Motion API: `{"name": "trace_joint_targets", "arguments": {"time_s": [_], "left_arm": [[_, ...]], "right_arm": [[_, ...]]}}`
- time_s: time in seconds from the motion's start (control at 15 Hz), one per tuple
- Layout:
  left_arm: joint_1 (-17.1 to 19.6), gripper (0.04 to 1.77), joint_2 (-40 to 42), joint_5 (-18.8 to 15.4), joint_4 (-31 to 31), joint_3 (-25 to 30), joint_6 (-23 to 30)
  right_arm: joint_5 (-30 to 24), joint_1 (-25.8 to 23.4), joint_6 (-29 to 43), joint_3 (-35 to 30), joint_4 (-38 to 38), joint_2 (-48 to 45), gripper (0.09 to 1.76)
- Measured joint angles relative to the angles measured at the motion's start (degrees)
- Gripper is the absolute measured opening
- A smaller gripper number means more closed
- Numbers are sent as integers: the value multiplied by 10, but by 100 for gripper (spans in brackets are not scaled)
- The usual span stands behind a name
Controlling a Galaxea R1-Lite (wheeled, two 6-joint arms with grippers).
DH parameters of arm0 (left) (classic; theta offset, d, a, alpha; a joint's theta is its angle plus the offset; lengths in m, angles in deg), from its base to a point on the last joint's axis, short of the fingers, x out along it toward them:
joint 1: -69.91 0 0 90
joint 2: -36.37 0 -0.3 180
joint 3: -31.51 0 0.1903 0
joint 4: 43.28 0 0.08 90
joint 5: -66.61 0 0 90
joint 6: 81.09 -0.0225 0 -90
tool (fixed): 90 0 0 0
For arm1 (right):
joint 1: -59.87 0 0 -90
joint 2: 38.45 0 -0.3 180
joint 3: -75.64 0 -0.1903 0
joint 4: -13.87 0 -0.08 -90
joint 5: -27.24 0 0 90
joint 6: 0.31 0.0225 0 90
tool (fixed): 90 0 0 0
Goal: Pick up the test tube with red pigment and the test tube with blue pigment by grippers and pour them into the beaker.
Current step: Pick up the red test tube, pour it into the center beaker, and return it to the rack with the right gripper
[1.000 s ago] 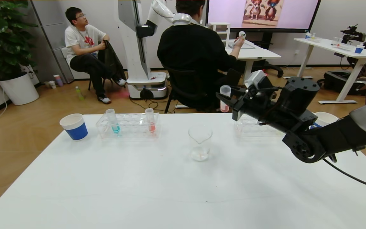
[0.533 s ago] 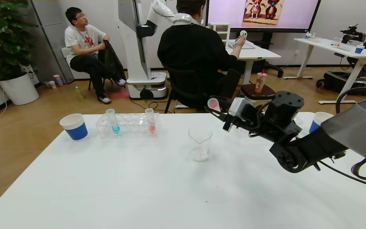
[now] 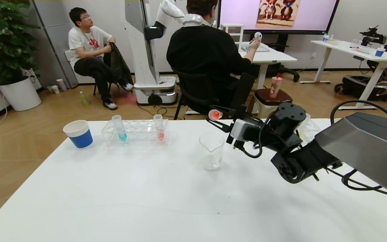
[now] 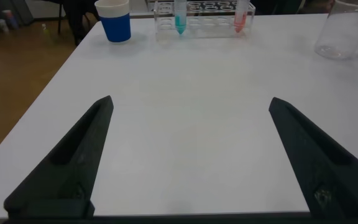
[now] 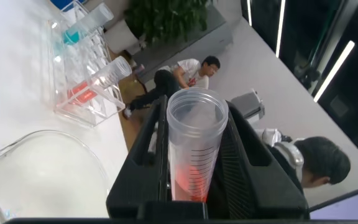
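My right gripper (image 3: 218, 116) is shut on the test tube with red pigment (image 3: 215, 114). It holds the tube tipped over on its side, just above and to the right of the beaker (image 3: 211, 148), with its open mouth near the rim. In the right wrist view the tube (image 5: 194, 143) sits between the fingers, orange-red liquid low inside, above the beaker (image 5: 36, 168). The test tube with blue pigment (image 3: 120, 129) stands in the left rack, with another red tube (image 3: 160, 129) beside it. My left gripper (image 4: 190, 101) is open and empty, low over the near table.
A clear tube rack (image 3: 136, 132) stands at the back left with a blue-and-white paper cup (image 3: 78, 133) to its left. A second rack (image 3: 309, 129) is partly hidden behind my right arm. Two people sit beyond the table's far edge.
My right arm has moved left from over the right rack to the beaker. It has turned the red tube from upright to lying on its side.
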Motion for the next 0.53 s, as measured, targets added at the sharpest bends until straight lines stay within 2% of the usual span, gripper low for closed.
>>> {"name": "trace_joint_targets", "arguments": {"time_s": [0.2, 0.53], "left_arm": [[0, 175, 0, 0, 0, 0, 0], [0, 175, 0, 0, 0, 0, 0]], "right_arm": [[-19, -14, -36, 30, -1, 19, 52], [-50, -20, -136, 64, -8, 41, 52]]}}
